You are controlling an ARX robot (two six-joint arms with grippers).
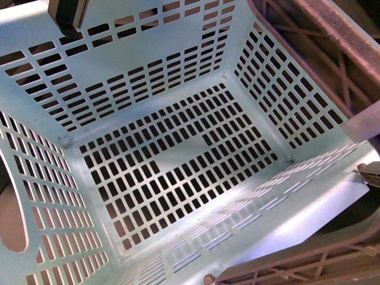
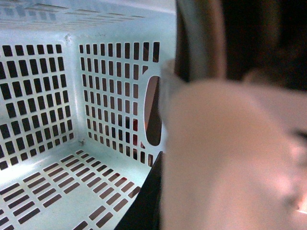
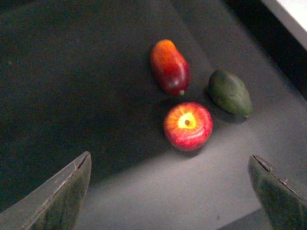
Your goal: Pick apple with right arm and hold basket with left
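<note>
The pale turquoise basket [image 1: 178, 77] fills the front view, tilted, its slotted floor and walls empty. Its grey-brown latticed bail [image 1: 332, 41] crosses the right side. In the left wrist view I look into the basket [image 2: 43, 86]; a blurred pale part very close to the lens covers the right half, and my left gripper is shut on the basket there, with one dark finger [image 2: 146, 201] showing. In the right wrist view the red apple [image 3: 188, 125] with a yellow stem patch lies on a dark grey surface. My right gripper [image 3: 172, 191] is open above it, the apple ahead of the fingertips.
Next to the apple lie a red-orange elongated fruit [image 3: 170, 66] and a dark green fruit [image 3: 230, 92]. A pale edge [image 3: 288, 14] shows at the corner of the dark surface. A dark gripper part [image 1: 66, 16] sits at the basket's far rim.
</note>
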